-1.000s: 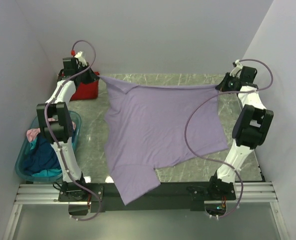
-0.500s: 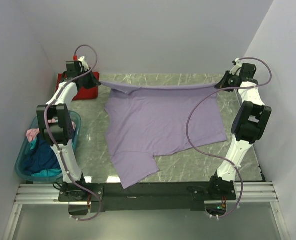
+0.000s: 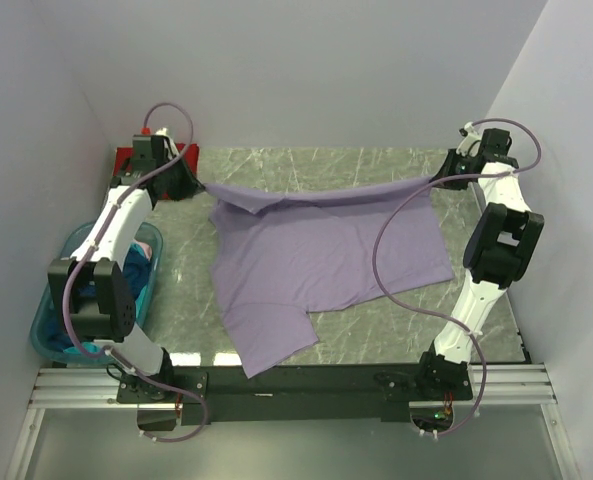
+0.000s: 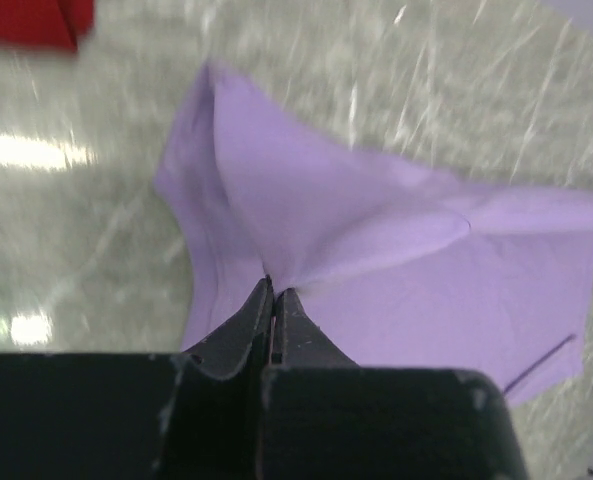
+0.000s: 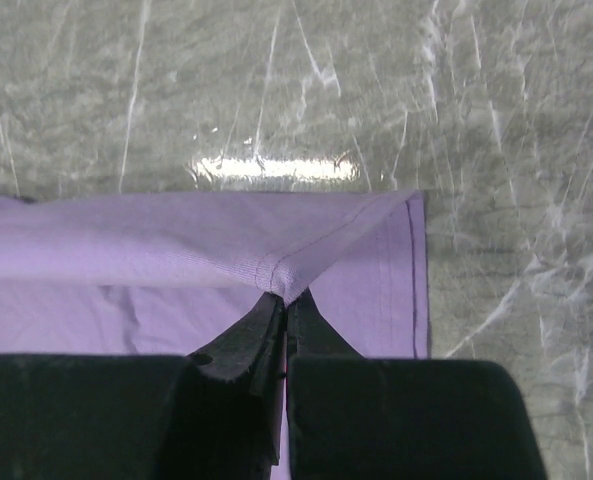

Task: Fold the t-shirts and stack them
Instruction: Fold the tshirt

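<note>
Both my grippers are at the far end of the counter (image 3: 376, 330) with the light purple t-shirt (image 3: 326, 250) strung between them; left gripper (image 4: 273, 290) is pressed together on a pinch of the cloth at one top corner, near a sleeve, I judge; right gripper (image 5: 284, 298) is pressed together on the hemmed corner at the other end. The top edge runs in a shallow sag from one gripper to the other; below that line the body of the shirt lies on the counter, trailing back towards my bases, one flap reaching the near edge; it looks rumpled near my left gripper and smoother under my right.

Where are we in the job? Early, I reckon; this shirt is only getting its first fold, the far side being brought over the body; it still needs setting down flat, folding further and moving to a pile. Just beyond and outboard of my left gripper sits the red t-shirt (image 3: 126, 158); whether it is folded I cannot tell. Back along my left arm, well behind the gripper, the tub (image 3: 154, 240) holds more bunched shirts (image 3: 76, 348), mostly hidden by the arm; those are all still to do.
</note>
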You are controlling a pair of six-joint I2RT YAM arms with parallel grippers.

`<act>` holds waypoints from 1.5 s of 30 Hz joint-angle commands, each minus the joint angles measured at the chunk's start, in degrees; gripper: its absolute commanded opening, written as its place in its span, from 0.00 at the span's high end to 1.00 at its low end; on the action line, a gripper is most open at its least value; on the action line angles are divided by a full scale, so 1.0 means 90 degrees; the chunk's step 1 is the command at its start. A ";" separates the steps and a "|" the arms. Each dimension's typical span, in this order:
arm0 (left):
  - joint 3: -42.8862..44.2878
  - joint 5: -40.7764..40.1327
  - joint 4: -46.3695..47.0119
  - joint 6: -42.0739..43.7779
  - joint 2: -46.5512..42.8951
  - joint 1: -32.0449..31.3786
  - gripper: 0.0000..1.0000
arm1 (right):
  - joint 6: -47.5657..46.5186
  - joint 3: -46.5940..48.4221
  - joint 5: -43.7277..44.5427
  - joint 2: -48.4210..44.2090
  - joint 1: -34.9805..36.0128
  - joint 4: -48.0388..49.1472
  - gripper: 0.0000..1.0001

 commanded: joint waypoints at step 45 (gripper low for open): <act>-0.1697 0.0695 -0.0225 0.0960 -0.0550 -0.0443 0.52 | -0.1764 0.0983 0.0803 -0.0022 -0.0083 -0.2299 0.41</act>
